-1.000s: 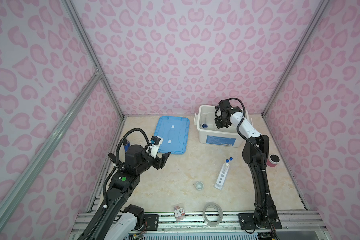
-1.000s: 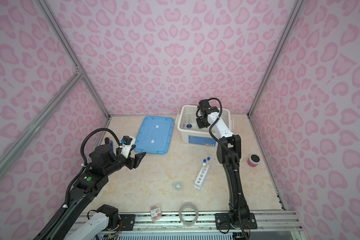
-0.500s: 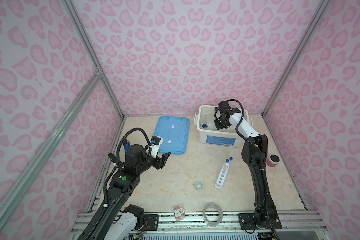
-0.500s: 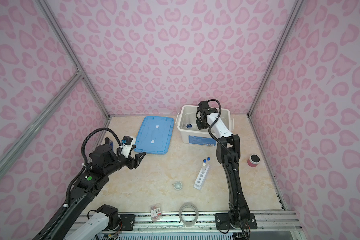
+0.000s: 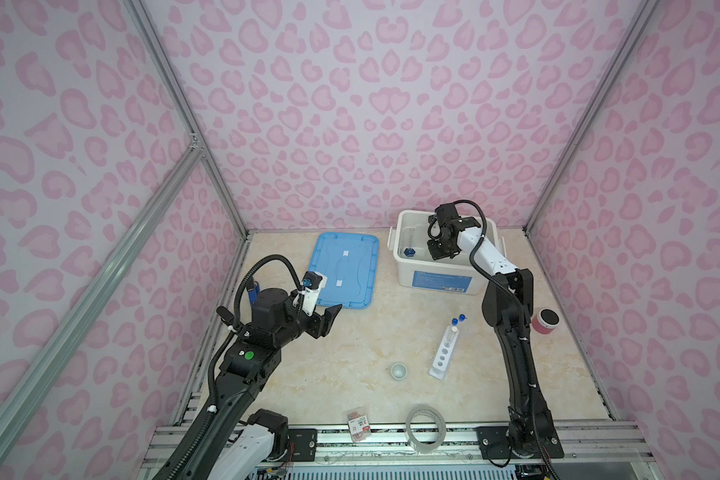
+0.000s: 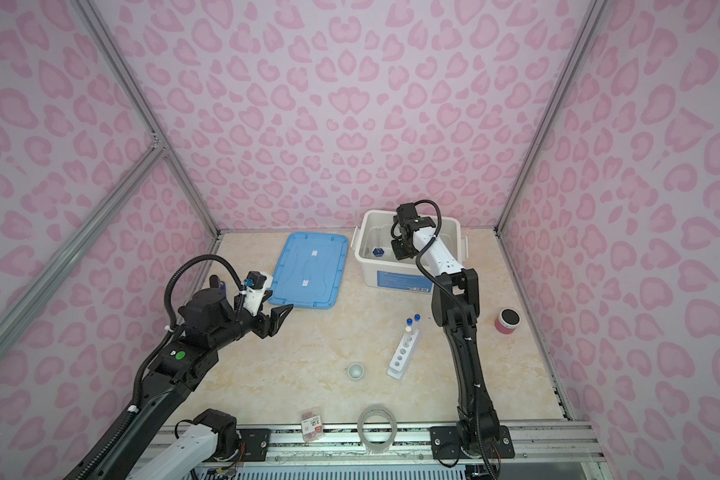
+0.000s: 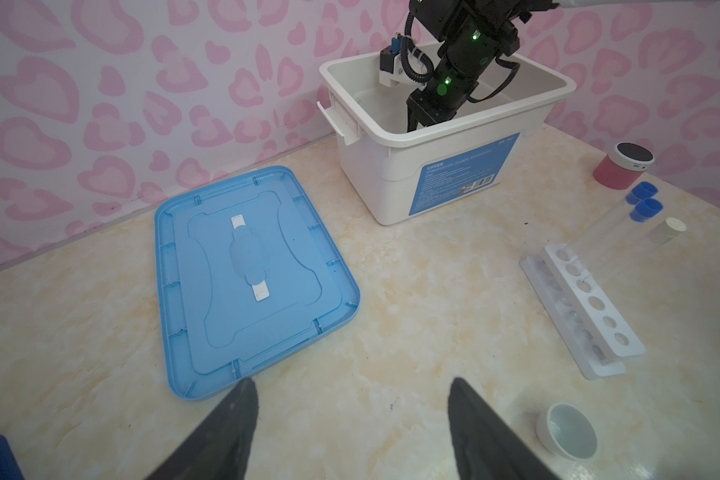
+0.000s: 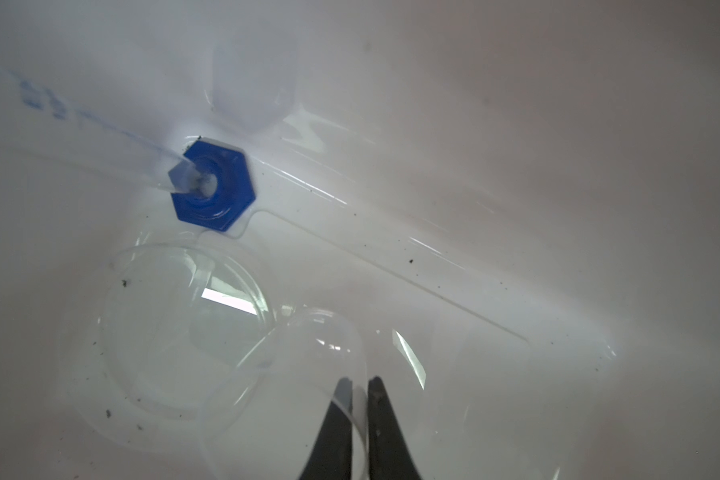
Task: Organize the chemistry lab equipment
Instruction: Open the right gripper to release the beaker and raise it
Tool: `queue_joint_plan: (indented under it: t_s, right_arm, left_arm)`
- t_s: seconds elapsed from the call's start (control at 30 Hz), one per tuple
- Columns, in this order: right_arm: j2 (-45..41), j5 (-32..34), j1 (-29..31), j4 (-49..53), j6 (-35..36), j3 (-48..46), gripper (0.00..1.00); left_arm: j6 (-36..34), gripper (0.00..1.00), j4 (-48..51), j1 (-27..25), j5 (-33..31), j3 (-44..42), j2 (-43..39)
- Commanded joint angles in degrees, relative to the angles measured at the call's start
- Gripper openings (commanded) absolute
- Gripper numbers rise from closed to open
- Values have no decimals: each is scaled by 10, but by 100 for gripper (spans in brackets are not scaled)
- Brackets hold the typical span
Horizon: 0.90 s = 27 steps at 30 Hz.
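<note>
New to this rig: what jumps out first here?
The right hand reaches down into the white bin at the back, pinching the rim of a clear dish. A blue lid lies flat on the table left of the bin, and the left hand hovers open and empty just in front of it.

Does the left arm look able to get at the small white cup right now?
Probably yes: the left gripper is open and holds nothing, and only bare table lies between it and the small white cup.

Tilted clear dish [image 8: 292, 374], rim pinched in claw [image 8: 359, 380], inside bin [image 8: 516, 124].
</note>
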State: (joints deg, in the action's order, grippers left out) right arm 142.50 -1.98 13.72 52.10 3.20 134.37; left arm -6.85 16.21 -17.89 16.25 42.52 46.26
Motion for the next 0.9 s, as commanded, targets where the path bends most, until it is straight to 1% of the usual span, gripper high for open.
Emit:
queue_joint_plan:
  t_s: [0.0,0.87]
  right_arm:
    - [10,-1,0,-2,0,-5,11]
    - [1,2,0,8,-1,7,17]
  left_arm:
    - [4,74,-9,0,4,3,1]
    - [0,74,-8,0,5,1,-9]
